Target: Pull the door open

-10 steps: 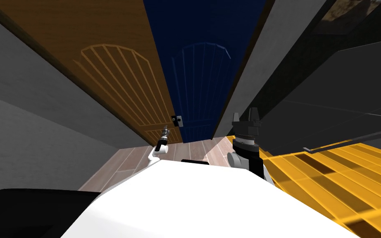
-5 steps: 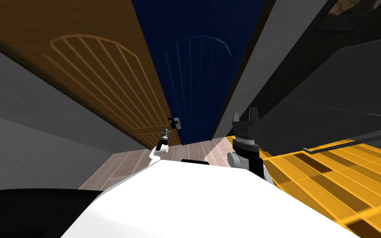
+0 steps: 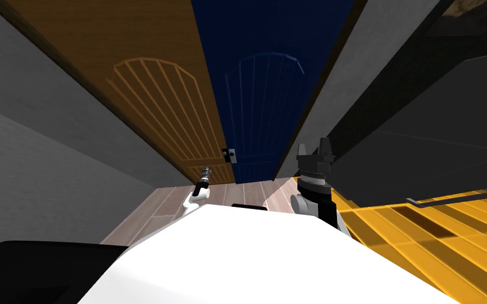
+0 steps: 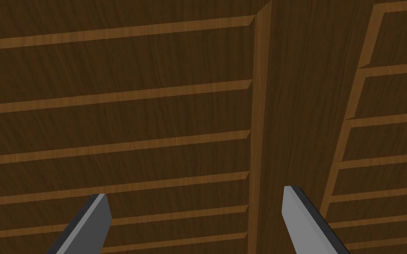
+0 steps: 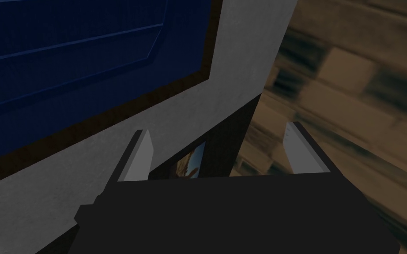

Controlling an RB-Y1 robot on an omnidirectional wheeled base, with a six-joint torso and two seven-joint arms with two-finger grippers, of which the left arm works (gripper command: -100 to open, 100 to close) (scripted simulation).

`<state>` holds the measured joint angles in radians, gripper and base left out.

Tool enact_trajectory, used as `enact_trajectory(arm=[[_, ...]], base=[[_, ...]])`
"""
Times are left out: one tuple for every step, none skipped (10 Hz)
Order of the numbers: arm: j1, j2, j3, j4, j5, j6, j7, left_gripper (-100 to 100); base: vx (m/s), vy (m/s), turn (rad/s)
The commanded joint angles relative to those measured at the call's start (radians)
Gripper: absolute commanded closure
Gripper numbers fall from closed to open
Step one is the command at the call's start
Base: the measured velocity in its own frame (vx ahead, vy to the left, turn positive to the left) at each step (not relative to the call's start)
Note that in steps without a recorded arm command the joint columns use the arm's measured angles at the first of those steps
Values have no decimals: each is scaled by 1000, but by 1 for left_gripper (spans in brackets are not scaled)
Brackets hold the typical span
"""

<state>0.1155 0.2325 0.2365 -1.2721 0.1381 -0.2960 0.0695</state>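
Head view, brown door (image 3: 147, 95): at 11 o'clock, with a blue door (image 3: 263, 105) beside it at 12 o'clock.
Head view, handle (image 3: 229, 154): small and dark, where the two doors meet.
Head view, left gripper (image 3: 205, 170): low by the brown door. The handle is at 2 o'clock from it, near but not touching.
Head view, right gripper (image 3: 312, 145): at 3 o'clock from the handle, well apart.
Left wrist view, left fingers (image 4: 90, 222): wide apart, holding nothing, facing the brown door's slats.
Right wrist view, right fingers (image 5: 138, 154): apart, holding nothing, pointing up past the blue door.
Doing it well: I think the left gripper should reach the handle first, squeeze it tight, then pull back slowly.
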Motion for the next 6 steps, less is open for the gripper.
enact_trajectory(arm=[[13, 17, 30, 17, 4, -3, 0, -100], [15, 24, 44, 26, 5, -3, -1, -100], [13, 26, 47, 29, 6, -3, -2, -100], [8, 25, 47, 32, 5, -4, -2, -100], [1, 21, 42, 33, 4, -4, -3, -100], [-8, 15, 34, 32, 3, -5, -3, -100]], base=[[47, 52, 112], [130, 35, 67], [171, 45, 19], [183, 108, -21], [172, 88, -71], [172, 50, -78]])
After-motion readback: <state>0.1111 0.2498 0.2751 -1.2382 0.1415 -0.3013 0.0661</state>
